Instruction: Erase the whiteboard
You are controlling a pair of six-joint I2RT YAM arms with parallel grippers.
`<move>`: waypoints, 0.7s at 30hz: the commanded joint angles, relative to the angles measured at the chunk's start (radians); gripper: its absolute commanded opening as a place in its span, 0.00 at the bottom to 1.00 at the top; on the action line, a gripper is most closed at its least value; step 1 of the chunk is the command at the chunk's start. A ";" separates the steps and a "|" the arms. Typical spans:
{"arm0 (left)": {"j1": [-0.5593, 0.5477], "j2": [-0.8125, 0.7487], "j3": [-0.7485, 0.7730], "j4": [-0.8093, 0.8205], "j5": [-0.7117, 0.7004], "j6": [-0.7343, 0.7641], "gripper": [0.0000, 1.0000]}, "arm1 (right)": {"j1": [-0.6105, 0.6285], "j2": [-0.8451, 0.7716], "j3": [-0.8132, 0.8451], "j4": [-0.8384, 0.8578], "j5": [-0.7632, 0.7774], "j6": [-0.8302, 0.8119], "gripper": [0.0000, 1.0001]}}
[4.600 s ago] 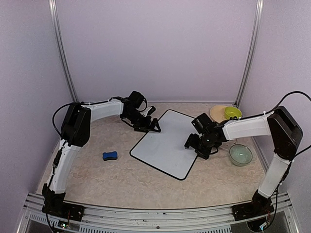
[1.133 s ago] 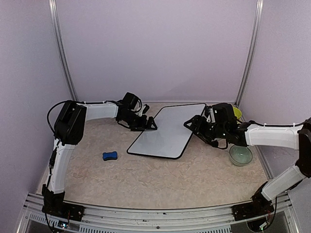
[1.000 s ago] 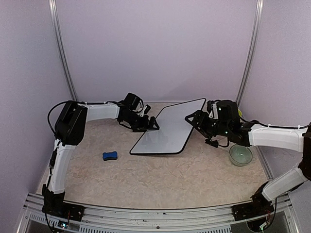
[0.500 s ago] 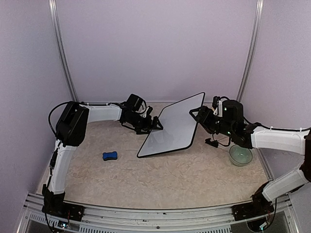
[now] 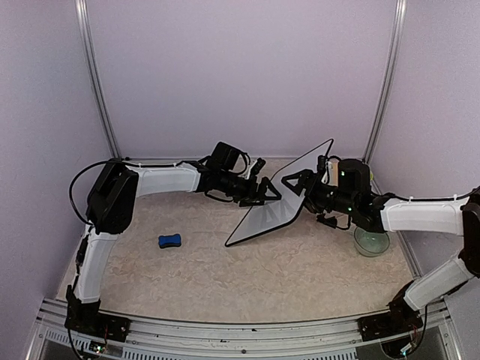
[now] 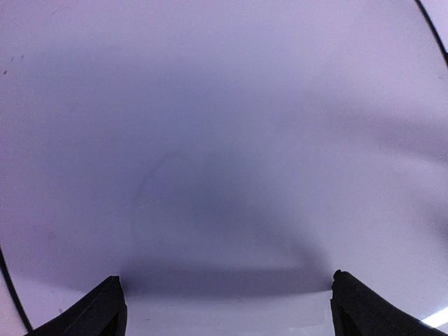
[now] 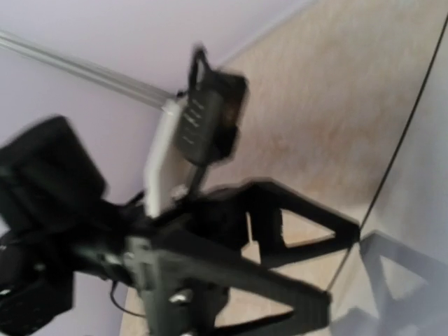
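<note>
At the far left the blue eraser [image 5: 169,241] lies on the tabletop [image 5: 187,277], well apart from both arms and touched by neither. Next come the left jaws, empty and spread as wide as they go, facing the front of the whiteboard [image 5: 264,221] from close by. In the left wrist view its glossy white face [image 6: 224,140] fills the space above the two fingertips [image 6: 105,311], and we see no writing there, only a faint smudge. The board is tipped steeply up, with its lower left edge on the tabletop and its upper right corner in the air. The right jaws sit at its right edge. They look partly apart, but that wrist view is blurred, so we cannot tell whether they pinch the frame or merely prop it. A glass bowl [image 5: 371,240] sits near them on the right.

We judge the step to be turning the board. To do it well, we would keep the lower edge planted as a pivot, move slowly, and steady the frame with the left jaws rather than the slippery face. We would also stay clear of the bowl.
</note>
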 commanded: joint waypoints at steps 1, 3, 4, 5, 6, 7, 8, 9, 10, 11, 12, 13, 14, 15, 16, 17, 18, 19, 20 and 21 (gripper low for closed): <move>-0.075 0.037 -0.046 -0.033 0.121 -0.010 0.99 | 0.021 0.028 0.032 0.097 -0.088 0.025 0.76; -0.072 0.033 -0.056 -0.037 0.113 -0.006 0.99 | 0.021 0.028 0.078 0.006 -0.080 0.008 0.76; -0.069 0.028 -0.066 -0.035 0.109 -0.006 0.99 | 0.021 0.020 0.095 -0.055 -0.062 -0.002 0.76; -0.067 0.023 -0.081 -0.029 0.106 -0.007 0.99 | 0.021 0.008 0.108 -0.111 -0.040 -0.006 0.76; -0.063 0.016 -0.096 -0.021 0.101 -0.009 0.99 | 0.017 -0.004 0.117 -0.179 -0.029 0.000 0.76; -0.060 0.008 -0.118 -0.008 0.099 -0.013 0.99 | 0.013 -0.019 0.128 -0.228 -0.016 -0.001 0.75; -0.057 0.000 -0.140 0.009 0.100 -0.018 0.99 | 0.010 -0.029 0.142 -0.283 -0.003 -0.001 0.75; -0.054 -0.007 -0.160 0.023 0.100 -0.024 0.99 | 0.004 -0.037 0.162 -0.331 0.000 -0.007 0.75; -0.051 -0.011 -0.183 0.035 0.101 -0.028 0.99 | -0.001 -0.042 0.181 -0.372 -0.001 -0.017 0.75; -0.049 -0.015 -0.196 0.044 0.101 -0.030 0.99 | -0.008 -0.045 0.201 -0.418 0.001 -0.019 0.74; -0.049 -0.016 -0.207 0.050 0.101 -0.031 0.99 | -0.015 -0.045 0.222 -0.460 -0.001 -0.018 0.73; -0.048 -0.018 -0.215 0.055 0.102 -0.032 0.99 | -0.019 -0.044 0.235 -0.481 -0.009 -0.023 0.71; -0.048 -0.019 -0.222 0.060 0.103 -0.031 0.99 | -0.020 -0.042 0.247 -0.512 -0.007 -0.029 0.68; -0.048 -0.019 -0.229 0.062 0.102 -0.030 0.99 | -0.021 -0.035 0.258 -0.541 -0.004 -0.027 0.60; -0.048 -0.019 -0.234 0.064 0.102 -0.029 0.99 | -0.023 -0.030 0.260 -0.554 -0.010 -0.025 0.51; -0.048 -0.019 -0.236 0.064 0.101 -0.027 0.99 | -0.023 -0.025 0.256 -0.562 -0.024 -0.020 0.43; -0.048 -0.018 -0.241 0.064 0.099 -0.026 0.99 | -0.024 -0.020 0.251 -0.574 -0.033 -0.011 0.35; -0.047 -0.018 -0.246 0.066 0.097 -0.024 0.99 | -0.024 -0.017 0.247 -0.583 -0.042 0.001 0.29; -0.046 -0.022 -0.254 0.070 0.098 -0.025 0.99 | -0.025 -0.016 0.240 -0.581 -0.053 0.004 0.24; -0.045 -0.025 -0.261 0.075 0.097 -0.025 0.99 | -0.025 -0.015 0.238 -0.586 -0.059 0.002 0.18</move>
